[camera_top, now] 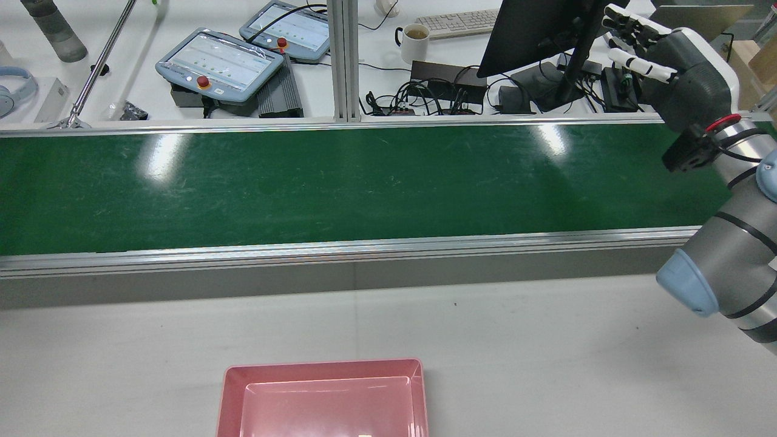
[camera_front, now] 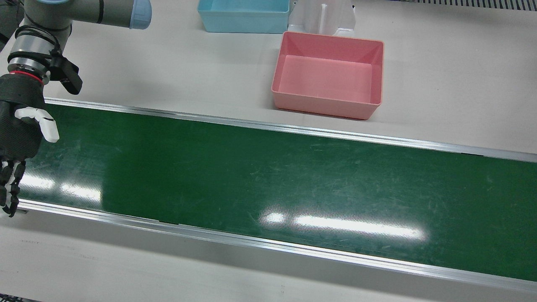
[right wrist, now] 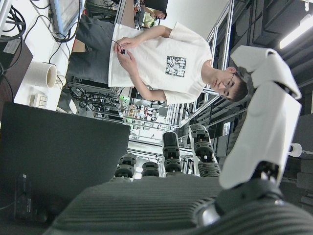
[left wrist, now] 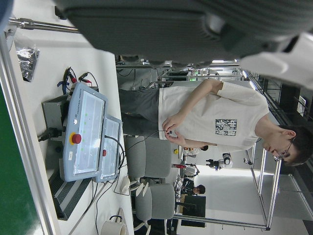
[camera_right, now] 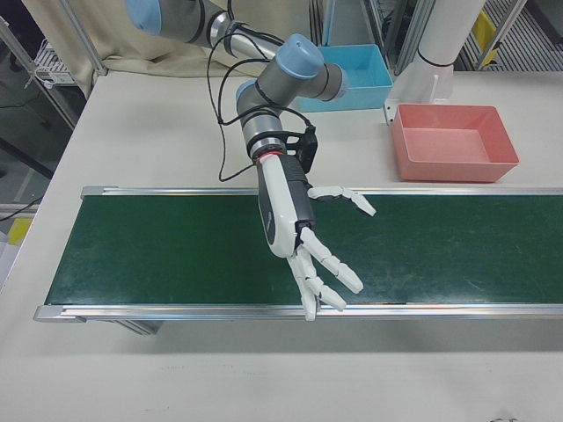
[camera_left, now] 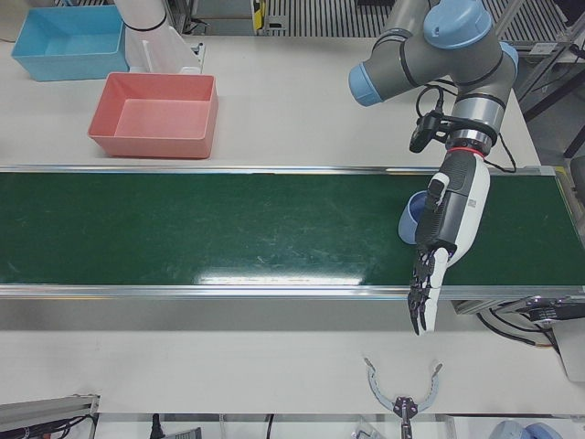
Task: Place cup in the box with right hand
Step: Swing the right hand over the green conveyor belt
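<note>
Over the green conveyor belt, the right hand hovers with its fingers spread wide, grasping nothing and touching nothing visible. A blue cup stands on the belt just beside the left hand, partly hidden by it in the left-front view; whether they touch cannot be told. On the bench, the pink box sits empty, well apart from the cup. Judged from this, the task is at its start: grasp, carry and release all remain. The left-front view shows the left hand.
</note>
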